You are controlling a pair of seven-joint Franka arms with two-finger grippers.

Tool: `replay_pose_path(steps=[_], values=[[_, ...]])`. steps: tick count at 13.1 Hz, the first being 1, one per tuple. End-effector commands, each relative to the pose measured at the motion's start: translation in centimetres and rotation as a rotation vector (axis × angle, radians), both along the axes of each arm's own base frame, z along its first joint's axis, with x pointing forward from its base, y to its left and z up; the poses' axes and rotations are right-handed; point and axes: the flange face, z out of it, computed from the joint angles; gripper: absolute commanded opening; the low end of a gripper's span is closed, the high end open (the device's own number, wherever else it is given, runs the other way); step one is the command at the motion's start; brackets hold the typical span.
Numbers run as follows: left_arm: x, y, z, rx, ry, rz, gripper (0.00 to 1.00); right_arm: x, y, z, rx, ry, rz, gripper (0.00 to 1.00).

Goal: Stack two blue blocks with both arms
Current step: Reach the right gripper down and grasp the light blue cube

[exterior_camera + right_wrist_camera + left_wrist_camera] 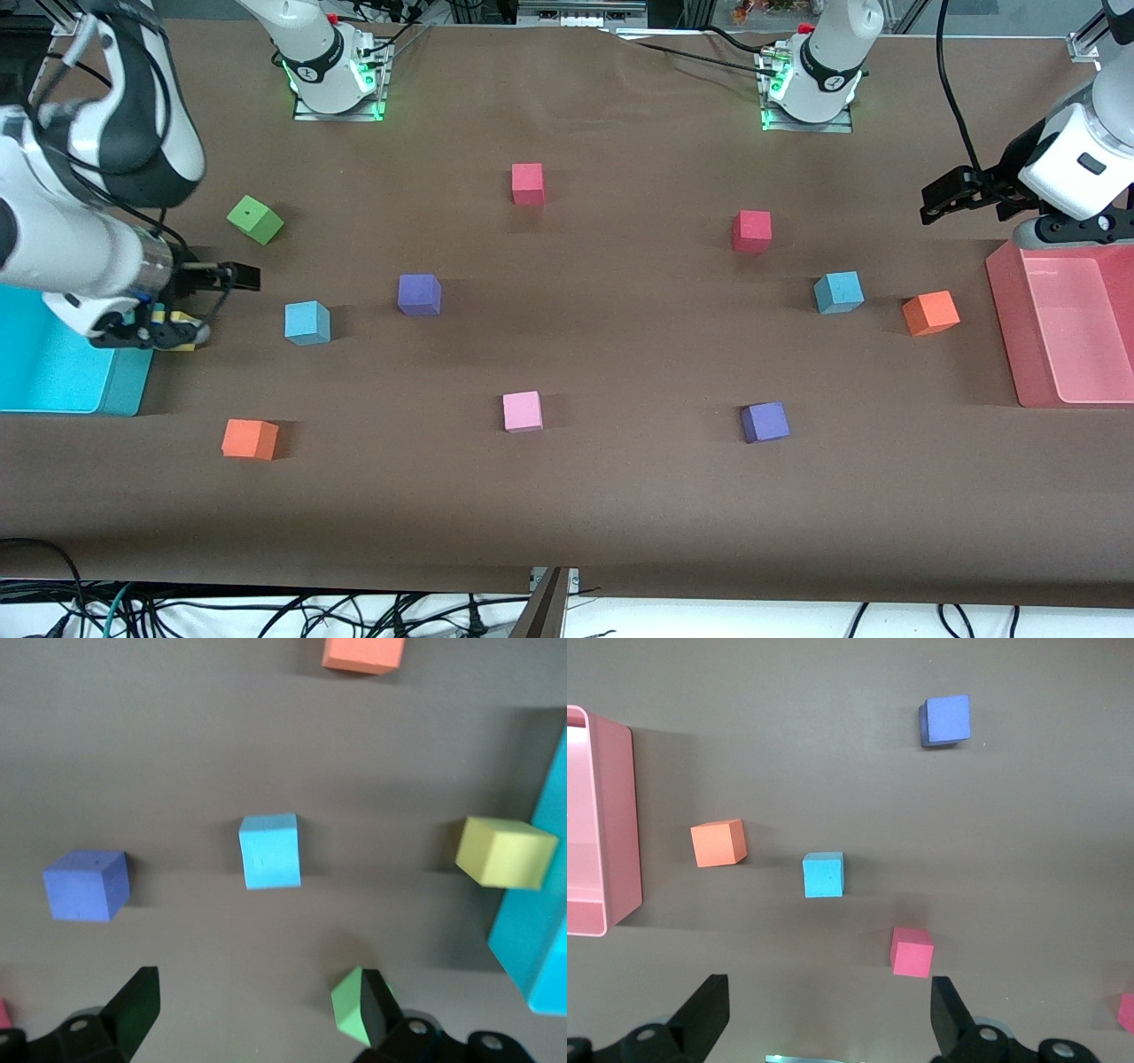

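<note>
One blue block (306, 322) lies toward the right arm's end of the table and shows in the right wrist view (270, 850). The other blue block (838, 291) lies toward the left arm's end and shows in the left wrist view (823, 874). My right gripper (237, 277) (257, 983) is open and empty, up in the air over the table between the green cube and the first blue block. My left gripper (941, 198) (828, 992) is open and empty, up over the table near the pink bin.
A cyan bin (53, 372) stands at the right arm's end and a pink bin (1063, 328) at the left arm's end. Green (255, 219), yellow (182, 317), purple (419, 294), red (752, 230), orange (930, 313) and pink (523, 411) cubes lie scattered.
</note>
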Motion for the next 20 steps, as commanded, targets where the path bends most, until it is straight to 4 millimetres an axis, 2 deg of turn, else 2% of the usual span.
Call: replay_pose_path(steps=[1,4,8,13,15,20], values=[[0.5,0.4,0.3,0.024,-0.018,-0.031,1.00,0.0,0.3,-4.0,0.014,-0.048,0.000,1.00],[0.5,0.4,0.2,0.022,-0.017,-0.031,1.00,-1.5,0.7,-9.0,0.022,-0.102,0.009,1.00],[0.4,0.4,-0.1,0.022,-0.006,-0.029,1.00,-3.3,1.1,-14.4,0.035,-0.183,0.018,1.00],[0.4,0.0,0.2,0.020,-0.010,-0.035,1.00,-3.6,0.8,-18.0,0.034,-0.160,0.015,1.00],[0.3,-0.8,0.2,0.012,-0.010,-0.044,1.00,-3.7,0.2,-18.8,0.032,-0.149,0.012,1.00],[0.3,-1.0,-0.4,0.010,-0.004,-0.044,1.00,-3.8,-0.4,-20.7,0.029,-0.133,0.003,1.00]])
